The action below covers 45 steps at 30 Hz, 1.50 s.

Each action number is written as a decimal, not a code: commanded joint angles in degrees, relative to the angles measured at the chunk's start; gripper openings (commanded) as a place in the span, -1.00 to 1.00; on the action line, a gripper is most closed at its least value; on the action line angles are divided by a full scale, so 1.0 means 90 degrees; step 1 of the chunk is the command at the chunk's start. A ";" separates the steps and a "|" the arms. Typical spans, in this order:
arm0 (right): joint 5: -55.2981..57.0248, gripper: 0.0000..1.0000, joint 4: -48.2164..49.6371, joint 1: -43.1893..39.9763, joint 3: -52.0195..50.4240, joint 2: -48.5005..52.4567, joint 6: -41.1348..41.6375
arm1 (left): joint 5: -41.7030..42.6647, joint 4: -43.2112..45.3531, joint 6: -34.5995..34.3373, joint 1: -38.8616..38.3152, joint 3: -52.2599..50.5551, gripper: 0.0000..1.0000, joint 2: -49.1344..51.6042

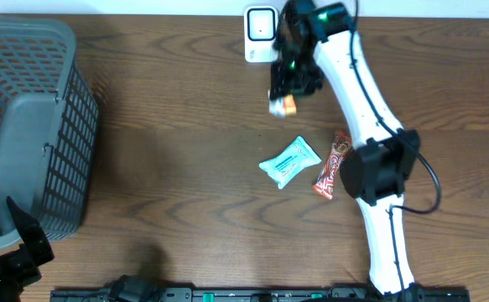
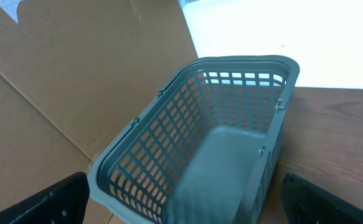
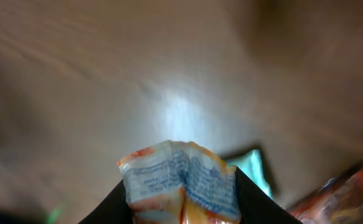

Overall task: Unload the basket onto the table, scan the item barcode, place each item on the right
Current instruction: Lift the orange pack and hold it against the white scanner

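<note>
An orange and white snack packet point(image 3: 180, 180) is pinched between the fingers of my right gripper point(image 3: 181, 202), which is still closing on it. From overhead the packet point(image 1: 284, 105) hangs under the right gripper point(image 1: 293, 84) just below the white barcode scanner point(image 1: 261, 32) at the table's back edge. Printed text on the packet faces the right wrist camera. My left gripper point(image 2: 181, 205) stands open at the front left corner, its black fingers point(image 2: 44, 202) wide apart with nothing between them.
A grey plastic basket point(image 1: 26, 117) fills the left side of the table, and its rim point(image 2: 187, 68) shows in the left wrist view. A teal wipes pack point(image 1: 289, 161) and a red snack bar point(image 1: 332, 165) lie mid-table beside the right arm.
</note>
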 commanded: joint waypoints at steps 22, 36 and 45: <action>0.1994 -0.36 0.8276 0.0010 -0.2096 0.0012 -0.0107 | -0.0036 -0.0005 -0.0078 0.0027 0.0005 0.96 0.0005; 0.2169 -0.22 1.0132 0.0015 -0.2497 0.1037 -0.0104 | -0.0036 -0.0005 -0.0078 0.0027 0.0005 0.96 0.0005; 0.2171 -0.22 1.0037 0.0015 -0.2487 0.1010 -0.0126 | -0.0036 -0.0005 -0.0078 0.0027 0.0005 0.96 0.0005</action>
